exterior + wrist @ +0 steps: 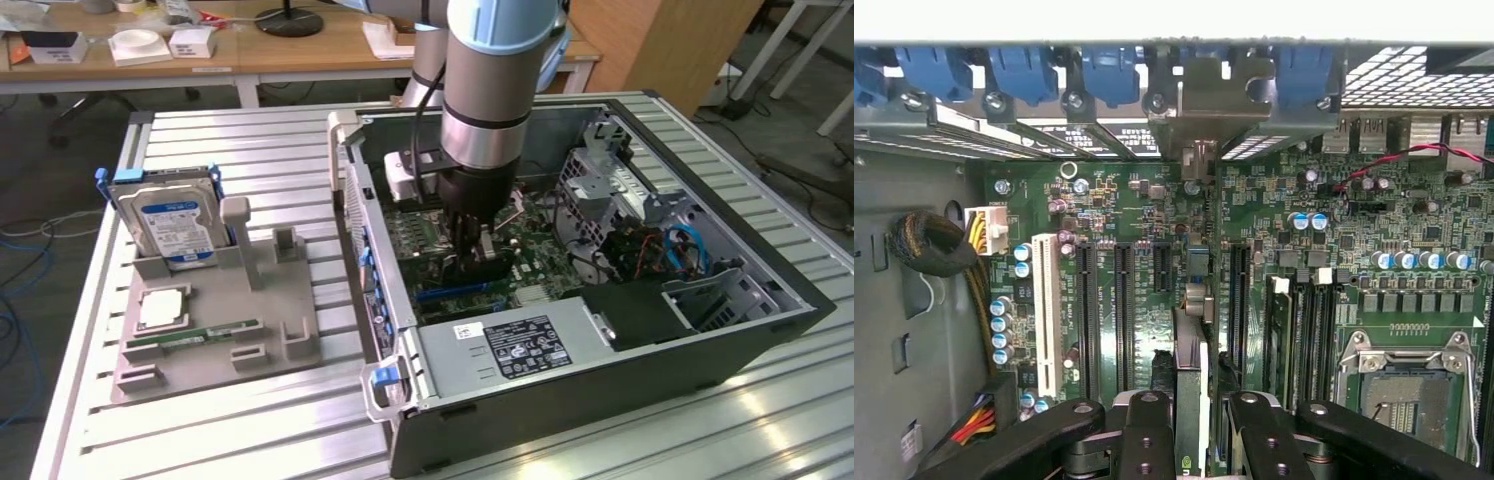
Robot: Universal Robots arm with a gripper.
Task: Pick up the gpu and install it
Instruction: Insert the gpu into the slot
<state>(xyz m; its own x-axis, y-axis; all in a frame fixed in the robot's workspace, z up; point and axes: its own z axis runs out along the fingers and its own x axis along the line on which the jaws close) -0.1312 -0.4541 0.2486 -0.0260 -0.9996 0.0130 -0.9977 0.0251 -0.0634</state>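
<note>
The gpu (1191, 365) is seen edge-on in the wrist view, a thin dark card standing upright between my fingers (1146, 430). Its silvery end bracket (1219, 95) reaches the case's rear slot row with the blue clips. My gripper (1194, 415) is shut on the gpu. The card stands over the green motherboard (1134, 210), in line with the long black expansion slots (1122, 310); I cannot tell how deep it sits. In the exterior view my gripper (474, 245) reaches down into the open computer case (747, 330) with the dark gpu (483, 270) beneath it.
A grey parts holder (267, 330) at the exterior view's left carries a blue-labelled hard drive (167, 225), a square chip (160, 308) and a green memory stick (194, 335). Inside the case are the power supply (521, 345), a drive cage (601, 185) and blue cables (681, 245).
</note>
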